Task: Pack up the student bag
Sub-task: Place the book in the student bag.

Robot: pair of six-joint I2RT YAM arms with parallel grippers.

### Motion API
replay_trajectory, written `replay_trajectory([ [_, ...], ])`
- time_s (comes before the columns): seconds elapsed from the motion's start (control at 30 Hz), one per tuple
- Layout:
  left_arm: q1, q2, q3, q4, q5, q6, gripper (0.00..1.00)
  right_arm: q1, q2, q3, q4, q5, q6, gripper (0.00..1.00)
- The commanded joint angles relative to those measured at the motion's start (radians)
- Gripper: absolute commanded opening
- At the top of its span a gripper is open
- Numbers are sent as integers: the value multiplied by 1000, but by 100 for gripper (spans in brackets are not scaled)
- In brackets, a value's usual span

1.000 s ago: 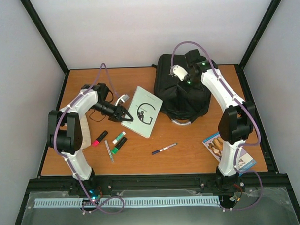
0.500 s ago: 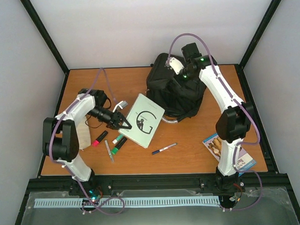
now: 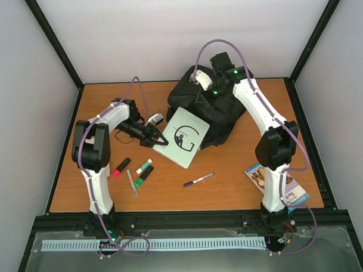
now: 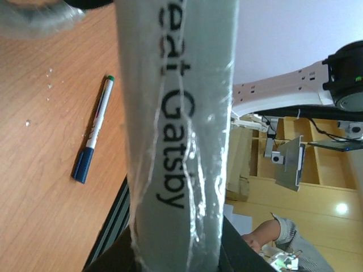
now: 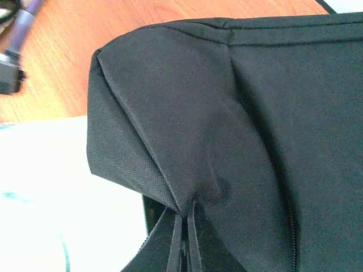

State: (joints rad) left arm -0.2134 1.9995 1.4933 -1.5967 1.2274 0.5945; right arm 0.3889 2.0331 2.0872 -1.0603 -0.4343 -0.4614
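Student bag (image 3: 219,114) is sitting at the far middle of the table (image 3: 231,194), and packing looks to be barely starting.
Right end effector (image 5: 184,226) is pinching the bag's fabric. Left end effector (image 3: 159,138) is pinching one Gatsby book (image 3: 184,137) at the opening. One blue-covered book (image 3: 277,181), two highlighters (image 3: 143,167), one glue stick and two pens (image 3: 198,179) are lying unpacked.

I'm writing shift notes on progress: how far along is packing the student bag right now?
Done: nothing shows as packed in the student bag yet. In hand: the right pincer pinches the bag's fabric while the left pincer grips the Gatsby book, its far corner against the bag. Left: the pink highlighter, green highlighter, glue stick, blue pen and picture booklet lie on the table.
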Motion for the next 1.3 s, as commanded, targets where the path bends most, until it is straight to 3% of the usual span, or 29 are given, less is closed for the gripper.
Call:
replay_trajectory([
  [0.0, -11, 86, 98, -22, 166, 67, 1, 10, -26, 39, 27, -85, 11, 3],
  [0.6, -43, 421, 363, -42, 243, 57, 1, 50, -35, -18, -38, -177, -100, 3],
  [0.83, -55, 491, 445, -43, 187, 24, 18, 64, -38, -33, -83, -165, -171, 3],
  [1.0, -55, 469, 384, -42, 180, 29, 1, 65, -37, -90, -53, -34, -157, 3],
  [1.1, -55, 437, 330, -42, 222, 73, 1, 65, -33, -139, -34, 53, -143, 3],
  [1.27, -55, 397, 342, -42, 242, 88, 1, 70, -43, -193, -40, -6, -134, 3],
])
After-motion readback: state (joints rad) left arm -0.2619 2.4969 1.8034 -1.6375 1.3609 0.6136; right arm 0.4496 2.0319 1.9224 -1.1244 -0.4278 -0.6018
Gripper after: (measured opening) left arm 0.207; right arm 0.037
